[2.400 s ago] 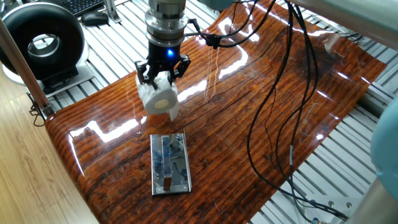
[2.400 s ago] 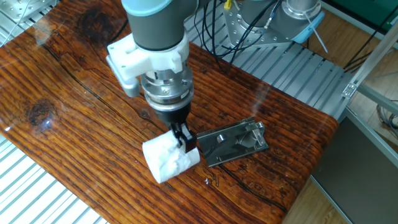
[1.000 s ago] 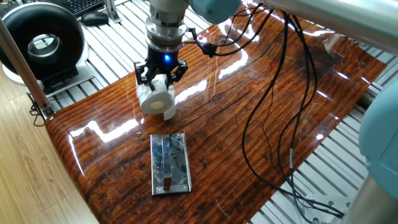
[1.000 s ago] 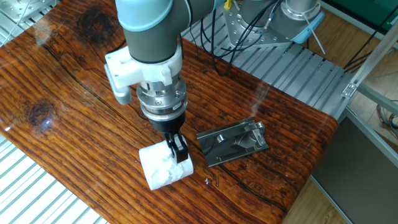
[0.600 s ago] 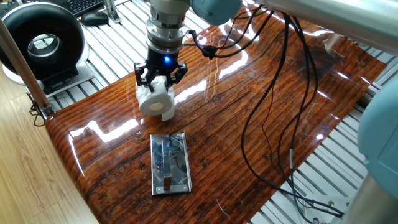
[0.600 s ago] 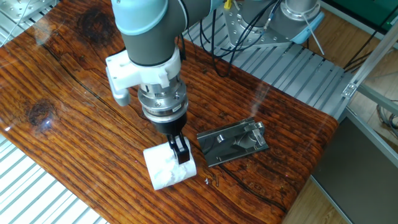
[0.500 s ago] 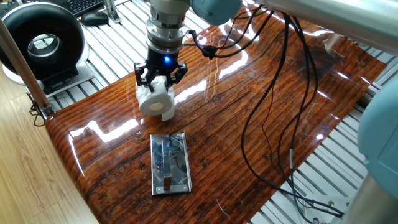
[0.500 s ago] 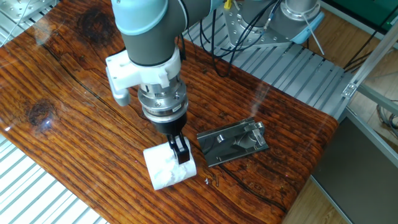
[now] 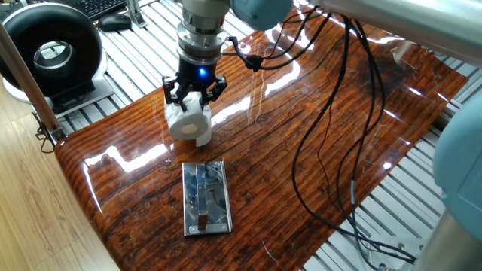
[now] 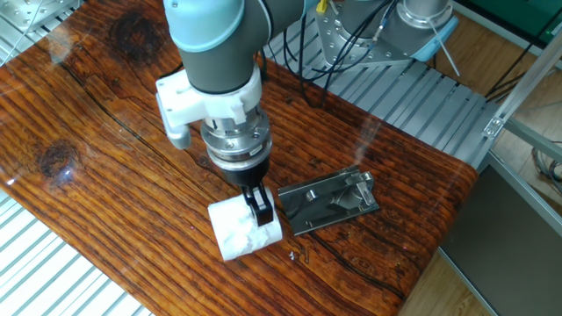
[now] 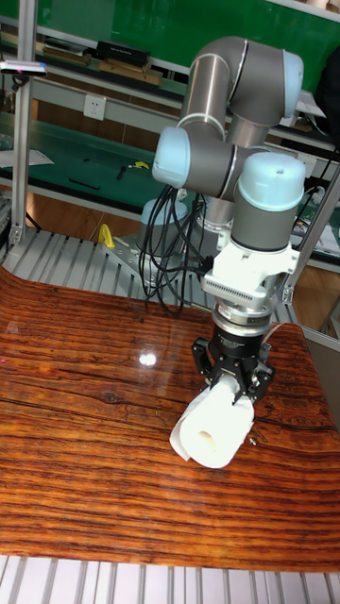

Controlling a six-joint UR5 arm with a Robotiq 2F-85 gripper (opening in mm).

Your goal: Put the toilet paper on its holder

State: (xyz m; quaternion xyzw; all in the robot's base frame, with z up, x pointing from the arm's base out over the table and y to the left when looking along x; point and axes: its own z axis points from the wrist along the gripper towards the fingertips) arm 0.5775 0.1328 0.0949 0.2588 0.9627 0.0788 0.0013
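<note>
**Toilet paper held just short of the holder, core facing along the bar**

The toilet paper (image 9: 190, 124) is pinched at its upper side by the gripper (image 9: 195, 92), whose 2 black fingers are pressed into the soft tissue. The roll is carried close over the wooden table (image 9: 316, 128); whether it touches the surface cannot be told. In one fixed view the cardboard core is turned toward the holder (image 9: 205, 197), which lies flat on the table on the near side of the roll, apart from it. The raised bar is seen running down the middle of the chrome plate, its long axis pointing roughly back at the roll.

In the other fixed view the toilet paper (image 10: 245, 231) is shown just beside the end of the holder (image 10: 330, 201), with the gripper (image 10: 259, 209) between arm and roll. In the tall fixed view the open core of the toilet paper (image 11: 213, 434) is presented to the camera under the gripper (image 11: 234, 385).

The coming move is judged to depend on the core axis being lined up with the bar, so that the roll can be slid along it.
</note>
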